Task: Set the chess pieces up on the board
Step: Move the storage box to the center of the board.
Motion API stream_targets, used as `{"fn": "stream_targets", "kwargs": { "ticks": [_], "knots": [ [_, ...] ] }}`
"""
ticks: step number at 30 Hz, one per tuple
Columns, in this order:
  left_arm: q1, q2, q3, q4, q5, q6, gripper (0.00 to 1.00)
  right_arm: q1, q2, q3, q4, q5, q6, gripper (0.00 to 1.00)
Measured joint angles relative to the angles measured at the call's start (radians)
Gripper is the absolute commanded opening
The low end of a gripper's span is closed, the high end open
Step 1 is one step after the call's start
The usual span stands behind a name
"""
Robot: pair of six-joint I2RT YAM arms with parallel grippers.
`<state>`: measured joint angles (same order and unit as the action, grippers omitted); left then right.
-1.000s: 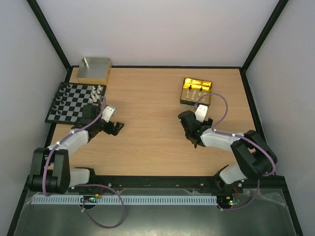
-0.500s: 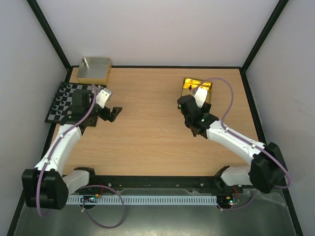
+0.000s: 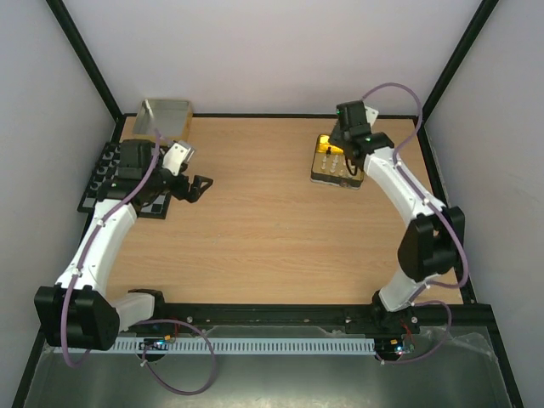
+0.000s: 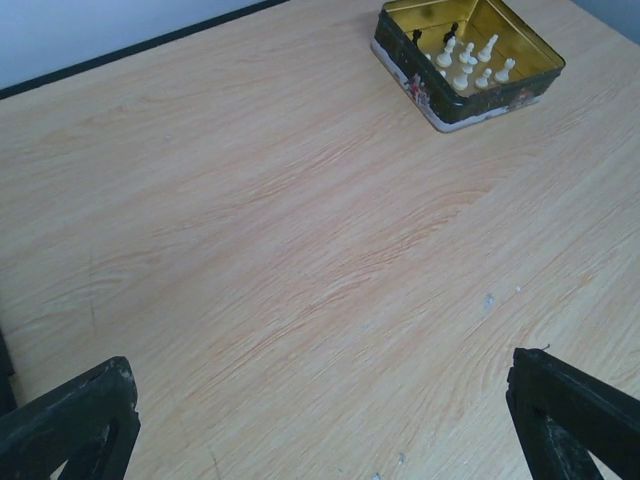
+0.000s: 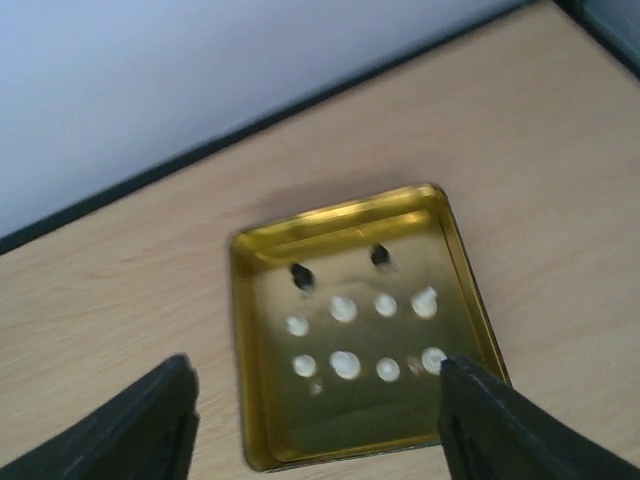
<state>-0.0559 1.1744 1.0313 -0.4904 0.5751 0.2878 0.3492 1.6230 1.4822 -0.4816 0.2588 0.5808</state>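
The step in hand appears to be fetching a piece from the gold tin point(image 5: 243, 350), which sits toward 1 o'clock on the table point(image 3: 255, 229). The right claw point(image 5: 315, 400) hangs directly above the tin, its fingers spread wide and holding nothing. Inside stand cream chess pieces point(image 5: 345, 308) in two rough rows, with two black ones point(image 5: 300, 275) behind them at 12 o'clock.

The board point(image 3: 106, 161) lies at the table's 10 o'clock edge, largely hidden under the left arm, with a few dark men point(image 3: 100, 172) showing along its 9 o'clock side. The left claw point(image 4: 320, 420) hovers above bare wood just off the board's 3 o'clock edge, also released and empty.

The next move likely calls for the right claw to descend straight down. It must narrow onto a single man without toppling its close neighbours.
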Motion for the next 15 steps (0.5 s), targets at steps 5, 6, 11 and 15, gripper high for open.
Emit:
{"fn": "stream_targets", "kwargs": {
  "ticks": [5,6,11,15],
  "knots": [
    [-0.001,0.003,-0.001,-0.008,0.002,-0.004,1.00,-0.123,0.130,0.021,-0.075,-0.099,0.023,0.46],
    [-0.001,0.003,-0.003,-0.007,0.002,-0.004,1.00,-0.132,0.144,0.026,-0.086,-0.106,0.022,0.45],
    [-0.008,0.012,-0.018,-0.010,0.013,-0.008,1.00,-0.164,0.165,0.020,-0.102,-0.168,0.033,0.45],
    [-0.014,0.016,-0.019,-0.010,0.013,-0.008,1.00,-0.210,0.161,-0.063,-0.068,-0.223,0.037,0.46]
  ]
}}
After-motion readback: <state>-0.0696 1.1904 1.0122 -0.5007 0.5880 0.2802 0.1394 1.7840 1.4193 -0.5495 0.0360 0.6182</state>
